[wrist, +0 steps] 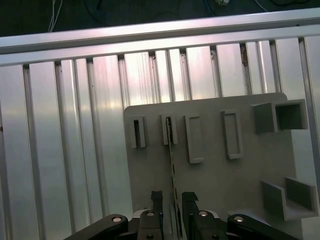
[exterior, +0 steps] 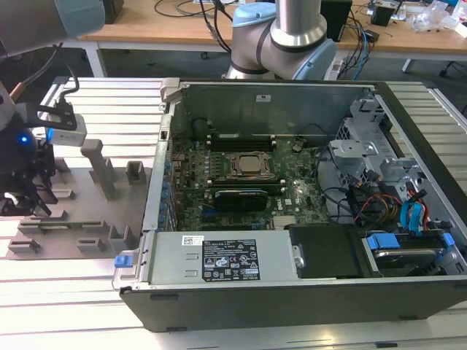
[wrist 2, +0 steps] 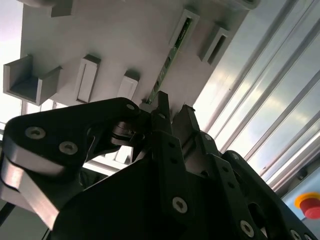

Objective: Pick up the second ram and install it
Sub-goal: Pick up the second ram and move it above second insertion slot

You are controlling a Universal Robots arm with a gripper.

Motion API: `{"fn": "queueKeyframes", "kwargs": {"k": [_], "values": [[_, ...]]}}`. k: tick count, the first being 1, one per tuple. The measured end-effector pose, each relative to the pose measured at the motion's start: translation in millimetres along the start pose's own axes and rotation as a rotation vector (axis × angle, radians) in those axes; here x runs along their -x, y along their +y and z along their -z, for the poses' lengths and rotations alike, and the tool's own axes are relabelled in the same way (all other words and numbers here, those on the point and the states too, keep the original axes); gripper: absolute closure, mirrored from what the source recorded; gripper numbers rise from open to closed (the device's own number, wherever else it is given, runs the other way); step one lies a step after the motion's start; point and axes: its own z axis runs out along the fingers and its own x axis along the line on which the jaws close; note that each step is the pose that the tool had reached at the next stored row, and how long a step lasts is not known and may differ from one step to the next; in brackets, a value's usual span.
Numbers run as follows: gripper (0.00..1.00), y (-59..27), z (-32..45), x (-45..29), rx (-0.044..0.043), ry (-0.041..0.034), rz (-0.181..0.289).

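Handling comes first: the second ram [wrist: 171,155] looks to be a light, stiff, thin board, so its weight should be no trouble. I judge it fragile all the same, since a hard squeeze or a sideways bend could crack it or harm its chips. The best hold seems to be across its two flat faces, close under the free long edge, with only modest force. The bare board may be slippery between hard finger pads.

It stands on edge in a narrow holder slot [wrist: 168,131] of the grey fixture plate [wrist: 215,185]. The plate lies on the ribbed aluminium table [wrist: 75,150], at the exterior view's left of the open computer case [exterior: 263,98]. In both wrist views the stick shows edge-on as a thin green line.

The gripper [wrist: 172,199] sits over about the middle of the stick with its jaws partly open, one finger on either side of the board. A narrow gap shows on both sides, so it straddles the stick, touches neither face and has hold of nothing yet
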Motion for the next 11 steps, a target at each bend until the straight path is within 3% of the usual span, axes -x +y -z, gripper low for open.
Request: {"fn": "queueKeyframes", "kwargs": {"k": [11], "values": [[0.7, -0.5, -14.0, -0.3, 0.0, 0.0, 0.0]]}}
